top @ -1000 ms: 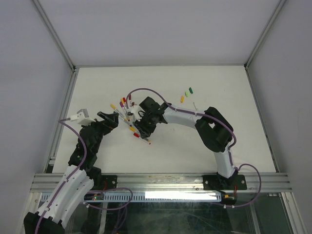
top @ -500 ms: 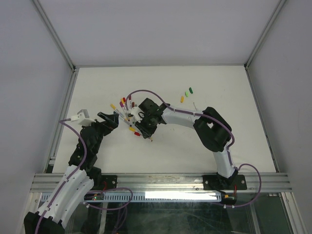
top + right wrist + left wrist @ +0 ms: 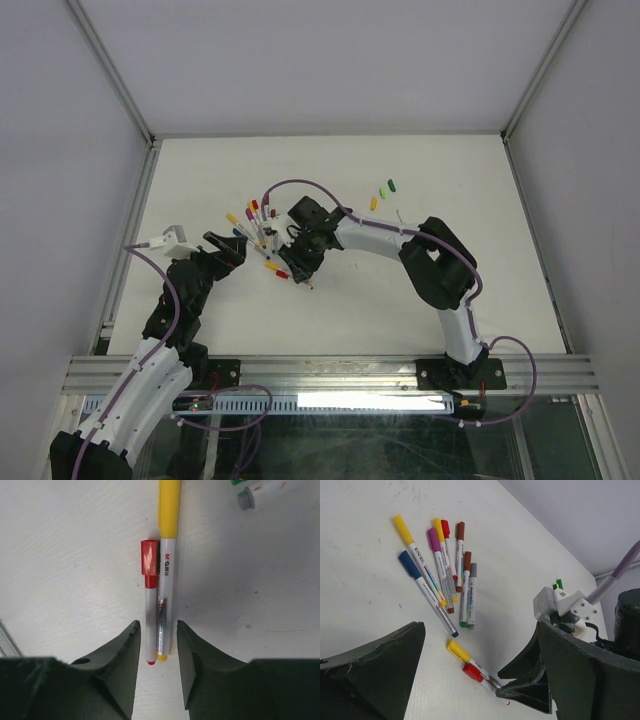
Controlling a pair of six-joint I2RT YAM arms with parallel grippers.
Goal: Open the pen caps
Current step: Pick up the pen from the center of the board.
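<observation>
Right gripper (image 3: 158,626) sits low over the table (image 3: 400,160), just near of the centre-left pen cluster. Its jaws are parted narrowly and straddle the tail ends of two barrels (image 3: 164,615) that lie side by side and touching. A thin strip of table shows between each finger and the barrel next to it, so nothing is clamped. Both pens are still capped. The red cap (image 3: 149,562) is seated on the left barrel, and the longer yellow cap (image 3: 169,505) is on the right barrel, reaching further from the fingers. Left gripper (image 3: 479,629) is spread wide and empty, on the left of the cluster and aimed at it. Between its fingers lies a fan of capped pens (image 3: 438,555) with yellow, blue, magenta, red, brown and grey caps on. The red/yellow pair lies on the near side of that fan. Three loose caps (image 3: 383,190), one yellow and two green, lie well apart at far right of the cluster.
</observation>
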